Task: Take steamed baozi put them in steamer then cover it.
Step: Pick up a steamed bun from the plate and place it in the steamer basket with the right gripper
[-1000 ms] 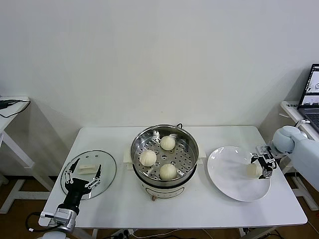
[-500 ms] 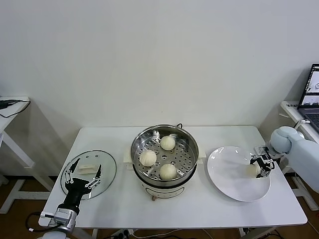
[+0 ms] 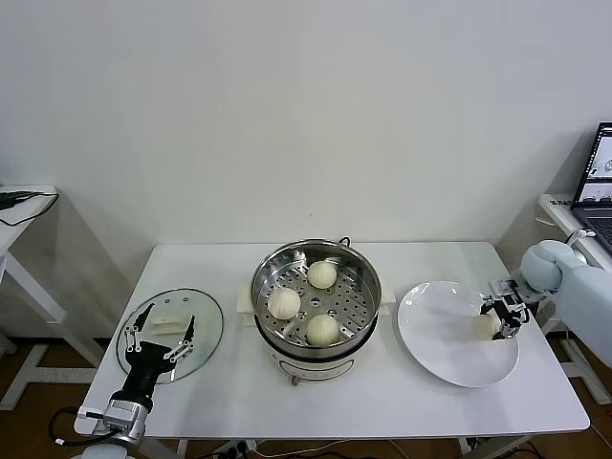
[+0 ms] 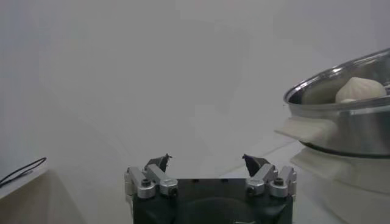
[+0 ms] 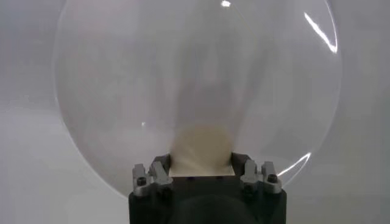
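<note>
The steamer (image 3: 282,263) stands mid-table with three steamed baozi on its perforated tray (image 3: 322,274) (image 3: 284,303) (image 3: 323,330). Another baozi (image 3: 485,326) lies at the right side of the white plate (image 3: 440,335). My right gripper (image 3: 499,321) is down on it. In the right wrist view both fingers press the sides of this baozi (image 5: 201,149), so the right gripper (image 5: 202,165) is shut on it. My left gripper (image 3: 159,330) hovers open over the glass lid (image 3: 206,330) at the table's left. In its wrist view the left gripper (image 4: 206,161) holds nothing, and the steamer (image 4: 341,128) shows beside it.
The lid's white handle (image 3: 167,323) shows between the left fingertips. A laptop (image 3: 598,182) sits on a side desk at the far right, close to the right arm. Another small table (image 3: 19,206) stands at the far left.
The right gripper's fingers have closed in on the baozi on the plate. The left arm has stayed still.
</note>
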Robot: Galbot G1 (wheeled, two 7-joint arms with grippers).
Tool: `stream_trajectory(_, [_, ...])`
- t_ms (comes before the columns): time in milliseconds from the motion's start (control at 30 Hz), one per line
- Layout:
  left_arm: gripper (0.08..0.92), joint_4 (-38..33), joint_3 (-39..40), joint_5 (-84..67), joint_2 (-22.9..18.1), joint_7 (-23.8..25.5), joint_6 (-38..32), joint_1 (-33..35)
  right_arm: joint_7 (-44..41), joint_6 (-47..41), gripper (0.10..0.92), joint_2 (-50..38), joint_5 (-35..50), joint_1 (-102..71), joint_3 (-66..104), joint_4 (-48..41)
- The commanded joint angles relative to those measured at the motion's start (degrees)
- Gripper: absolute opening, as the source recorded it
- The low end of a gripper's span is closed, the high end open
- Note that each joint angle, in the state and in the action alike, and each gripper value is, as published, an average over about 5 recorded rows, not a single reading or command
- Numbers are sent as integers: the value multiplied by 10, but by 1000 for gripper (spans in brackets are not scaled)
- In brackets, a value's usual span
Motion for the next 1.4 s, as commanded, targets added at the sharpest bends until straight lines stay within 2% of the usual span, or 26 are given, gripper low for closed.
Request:
stream_trajectory(33, [823,-4,2,0,1,0,1,0,-8,-44,679,-72,135,101,-97,83])
stream_trajectory(200, [823,-7,4,0,2,0,1,0,-15,-101,679,-145,262,237,-213,209])
stream_trajectory(367, [823,-16,3,0,4,1,-1,4,-20,-156,679,-176,338,354,-300,301])
stream_trajectory(533, [823,-26,-1,0,4,2,-3,9,-4,-194,679,-150,417,528,-462,378])
stream_trajectory(700, [823,-33,0,0,4,3,-6,11,19,-228,679,-80,493,607,-517,418])
stream_trajectory(833, [823,-39,-1,-1,4,3,-7,12,40,-250,679,-9,532,627,-528,419])
stream_trajectory(1000, [823,-42,-4,-3,5,4,-6,12,57,-262,679,80,553,607,-520,374])
stream_trajectory(1200, [823,-42,-9,-6,4,4,-7,11,61,-264,679,162,540,545,-496,301])
stream_trajectory(1400, [823,-38,-18,-10,6,5,-7,10,56,-262,679,206,519,499,-482,248])
